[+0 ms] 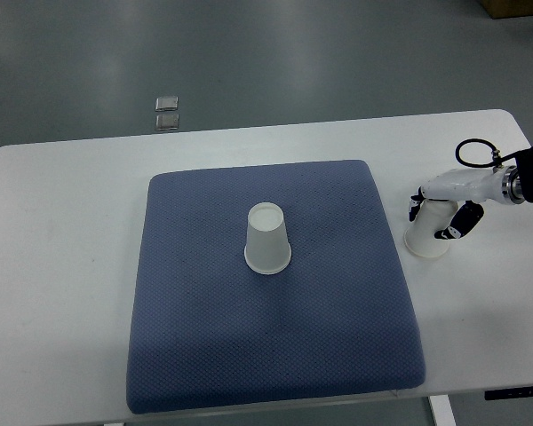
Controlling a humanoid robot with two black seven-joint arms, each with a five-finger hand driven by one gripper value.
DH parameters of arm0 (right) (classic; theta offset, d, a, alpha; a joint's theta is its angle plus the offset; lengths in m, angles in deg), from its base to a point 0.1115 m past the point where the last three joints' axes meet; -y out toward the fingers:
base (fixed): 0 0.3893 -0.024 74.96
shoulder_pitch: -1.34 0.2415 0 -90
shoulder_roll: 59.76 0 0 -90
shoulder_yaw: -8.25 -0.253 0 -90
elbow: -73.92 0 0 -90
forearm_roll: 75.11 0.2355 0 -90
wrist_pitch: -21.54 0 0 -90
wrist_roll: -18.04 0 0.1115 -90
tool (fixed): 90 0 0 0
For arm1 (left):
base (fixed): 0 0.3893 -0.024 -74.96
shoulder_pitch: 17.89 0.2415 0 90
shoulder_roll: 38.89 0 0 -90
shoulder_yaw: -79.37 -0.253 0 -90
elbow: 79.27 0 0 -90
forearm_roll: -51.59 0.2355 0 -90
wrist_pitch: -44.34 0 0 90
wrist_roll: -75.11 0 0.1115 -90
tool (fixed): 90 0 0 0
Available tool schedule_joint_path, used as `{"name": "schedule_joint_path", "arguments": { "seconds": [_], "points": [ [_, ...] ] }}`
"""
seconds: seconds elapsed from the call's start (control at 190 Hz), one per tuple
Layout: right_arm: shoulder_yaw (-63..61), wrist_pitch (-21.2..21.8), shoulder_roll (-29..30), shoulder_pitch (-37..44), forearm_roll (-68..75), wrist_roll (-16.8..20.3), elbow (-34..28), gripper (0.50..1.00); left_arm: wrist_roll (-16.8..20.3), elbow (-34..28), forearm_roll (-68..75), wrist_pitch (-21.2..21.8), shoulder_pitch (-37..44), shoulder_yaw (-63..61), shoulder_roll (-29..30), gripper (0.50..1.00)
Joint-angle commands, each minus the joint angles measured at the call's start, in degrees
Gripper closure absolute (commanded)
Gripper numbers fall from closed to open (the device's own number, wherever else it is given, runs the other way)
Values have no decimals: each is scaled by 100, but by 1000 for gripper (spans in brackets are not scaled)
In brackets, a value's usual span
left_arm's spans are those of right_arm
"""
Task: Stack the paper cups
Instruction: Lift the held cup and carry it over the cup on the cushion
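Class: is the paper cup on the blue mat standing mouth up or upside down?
Upside down: the paper cup rests on its wide rim on the blue mat, closed base facing up.

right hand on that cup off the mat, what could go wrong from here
1. The right hand holds the upside-down paper cup from the side; a thin paper wall could crush or slip under a tight grip.
2. That cup stands on the bare white table, just off the blue mat; dragging it could catch on the mat's edge.
3. The other upside-down cup stands loose on the mat; an off-centre stacking could tip it.

Single top view, steep downward from robot's side, table (71, 266) cut off at left and right.
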Motion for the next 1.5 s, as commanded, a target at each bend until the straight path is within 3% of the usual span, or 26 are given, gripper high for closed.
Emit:
{"name": "schedule_joint_path", "arguments": {
  "seconds": [0.0, 0.383, 0.688, 0.972, 1.303, 1.497],
  "points": [
    [-9, 1, -36, 28, 6, -8, -9, 826, 0, 0, 0, 0, 1, 0, 0, 500],
    [0, 88, -212, 634, 23, -123, -79, 826, 0, 0, 0, 0, 1, 0, 0, 500],
    [-17, 844, -133, 1759, 76, -219, -527, 824, 0, 0, 0, 0, 1, 0, 0, 500],
    [-26, 1547, 596, 2638, 111, -219, -835, 822, 0, 0, 0, 0, 1, 0, 0, 500],
    [-70, 2224, 1388, 3139, 454, -219, -993, 818, 0, 0, 0, 0, 1, 0, 0, 500],
    [-88, 2321, 1827, 3183, 674, -219, -1107, 818, 0, 0, 0, 0, 1, 0, 0, 500]
  ]
}}
